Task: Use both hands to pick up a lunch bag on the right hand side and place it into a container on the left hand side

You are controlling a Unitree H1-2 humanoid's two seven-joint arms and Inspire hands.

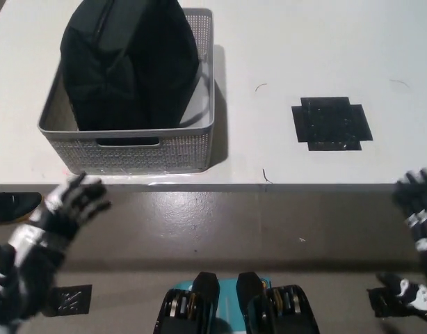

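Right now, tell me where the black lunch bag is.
In the head view, the black fabric lunch bag stands inside the grey woven plastic container on the white table's left side, well left of the black tape patch.

Lunch bag (130, 66) sits in container (140, 149), left on table (283, 42).

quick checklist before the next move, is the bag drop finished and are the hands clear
1. Lunch bag inside the container: ok, though it stands taller than the rim.
2. Container fully on the table, near the front edge: ok.
3. Left robot hand clear of the container, below the table edge, fingers apart, holding nothing: ok.
4. Right robot hand clear of the table, holding nothing: ok.
5. Black tape patch, nothing on it: ok.
6. Bag settled on the container floor: cannot tell, hidden.
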